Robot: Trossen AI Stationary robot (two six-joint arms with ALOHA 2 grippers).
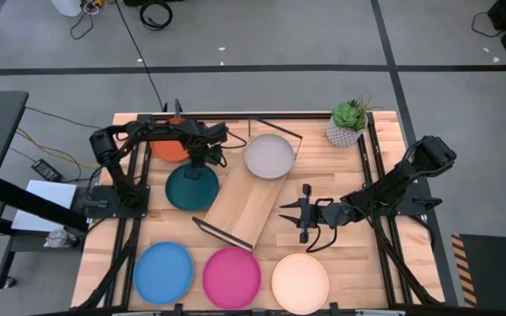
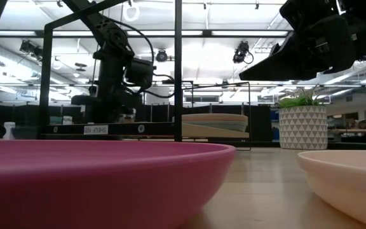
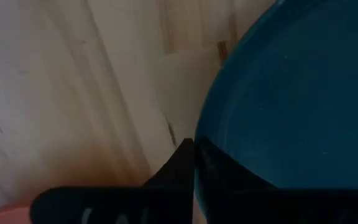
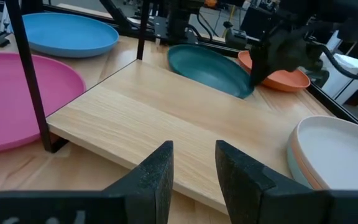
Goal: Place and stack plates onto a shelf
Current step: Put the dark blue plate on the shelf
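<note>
My left gripper (image 1: pixel 198 163) is shut on the far rim of the dark teal plate (image 1: pixel 190 189), which lies flat beside the shelf's left edge. The orange plate (image 1: pixel 169 147) lies flat on the table behind it. The shelf (image 1: pixel 246 204), a light board with black wire frames, lies diagonally mid-table. On its far end rests a stack with the grey plate (image 1: pixel 268 155) on top and light blue and terracotta rims (image 4: pixel 298 167) beneath. The bright blue (image 1: pixel 163 272), magenta (image 1: pixel 232 277) and cream (image 1: pixel 299 283) plates lie along the near edge. My right gripper (image 1: pixel 301 213) hovers open at the shelf's right edge. My left gripper pinches the dark teal plate's rim (image 3: pixel 199 134) at its far side, one finger (image 3: pixel 174 174) outside the rim and the other over the plate's inner face. It comes from above, pointing down. The plate (image 4: pixel 207 70) is flat on the table; the shelf board hides its near edge.
A small potted plant (image 1: pixel 350 123) stands at the table's far right corner. Black rails (image 1: pixel 378 175) run along both table sides. The shelf's wire frames (image 4: pixel 31 81) stand upright at its ends. Bare board (image 4: pixel 166 118) lies in front of my right gripper (image 4: pixel 194 168).
</note>
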